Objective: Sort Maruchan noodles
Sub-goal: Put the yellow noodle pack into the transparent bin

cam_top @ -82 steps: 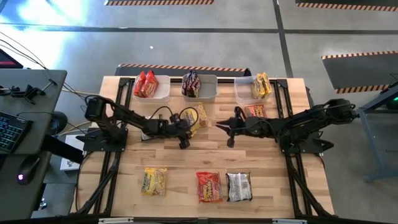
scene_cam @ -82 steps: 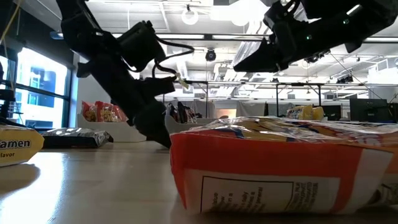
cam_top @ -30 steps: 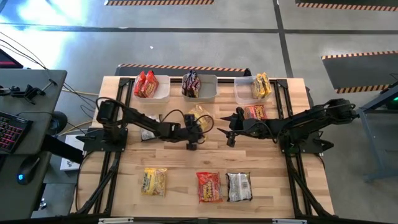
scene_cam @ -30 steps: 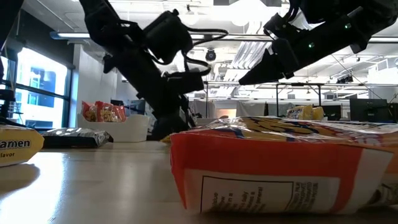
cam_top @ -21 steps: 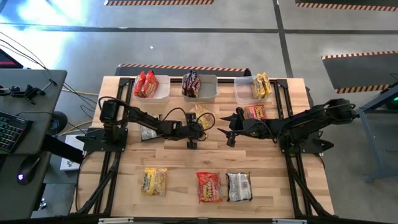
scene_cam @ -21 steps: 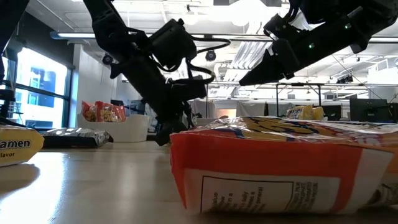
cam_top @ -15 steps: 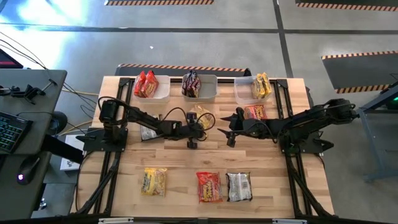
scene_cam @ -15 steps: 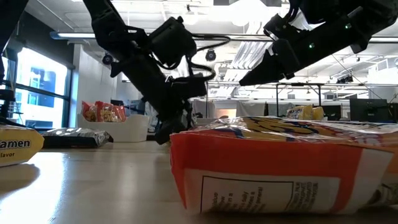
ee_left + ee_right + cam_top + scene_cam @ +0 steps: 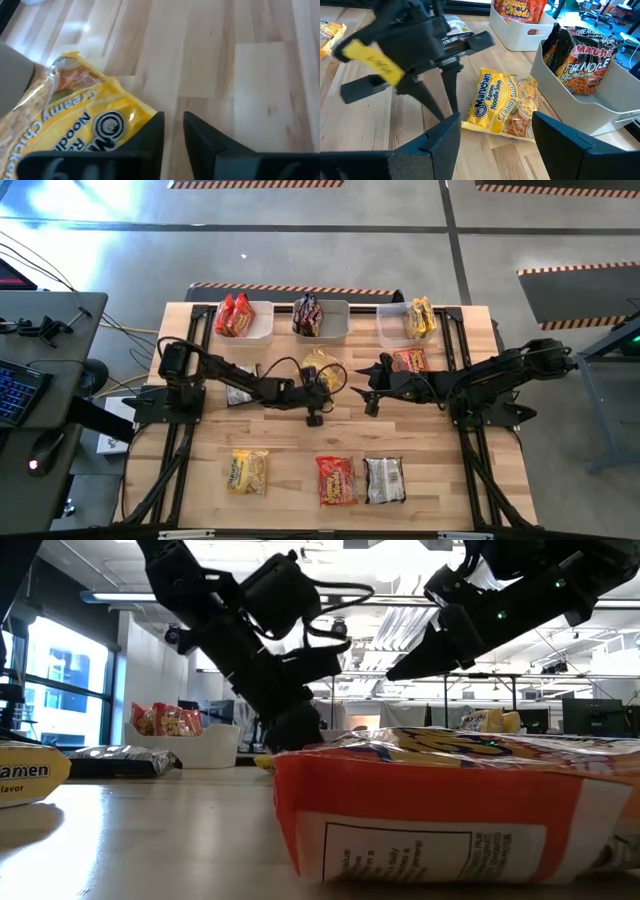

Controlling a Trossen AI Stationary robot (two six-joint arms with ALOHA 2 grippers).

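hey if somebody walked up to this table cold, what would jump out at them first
Probably the two dark arms meeting over the middle of the table, with the left tool down on the wood just beside a yellow Creamy Chicken packet, its fingers nearly together and gripping nothing. Next, the three pale bins along the far edge, already holding red, dark and yellow packets, and the row of three packets waiting at the near edge.

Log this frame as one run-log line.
left claw: narrow gap, nothing held, beside yellow packet | right claw: open, empty, waiting mid-table | front row: three packets unsorted | bins: partly filled
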